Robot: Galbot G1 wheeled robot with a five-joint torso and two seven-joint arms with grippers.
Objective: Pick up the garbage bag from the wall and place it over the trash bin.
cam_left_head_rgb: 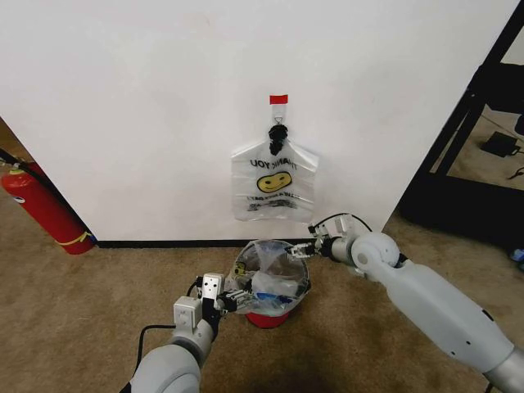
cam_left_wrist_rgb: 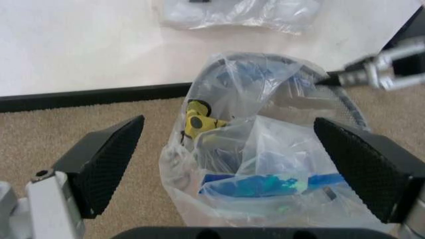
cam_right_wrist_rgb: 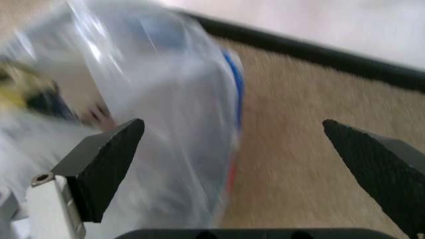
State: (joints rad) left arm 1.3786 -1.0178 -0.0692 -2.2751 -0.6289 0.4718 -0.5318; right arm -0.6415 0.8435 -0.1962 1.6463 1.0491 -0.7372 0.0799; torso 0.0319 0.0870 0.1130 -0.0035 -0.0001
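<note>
The garbage bag (cam_left_head_rgb: 270,274), thin and see-through with yellow and blue marks, lies crumpled over the top of the trash bin (cam_left_head_rgb: 267,319), a small round bin with a red base on the carpet by the wall. My left gripper (cam_left_head_rgb: 232,300) is at the bin's near left rim. In the left wrist view it (cam_left_wrist_rgb: 229,119) is open, with the garbage bag (cam_left_wrist_rgb: 259,164) spread between and beyond its pads. My right gripper (cam_left_head_rgb: 299,252) is at the far right rim. It (cam_right_wrist_rgb: 231,122) is open too, with the bag's edge (cam_right_wrist_rgb: 166,99) by one finger.
A flat bunch of like bags (cam_left_head_rgb: 275,184) hangs on the white wall from a hook under a black tie. A red fire extinguisher (cam_left_head_rgb: 45,209) leans at the left. A black frame (cam_left_head_rgb: 475,106) stands at the right. Tan carpet surrounds the bin.
</note>
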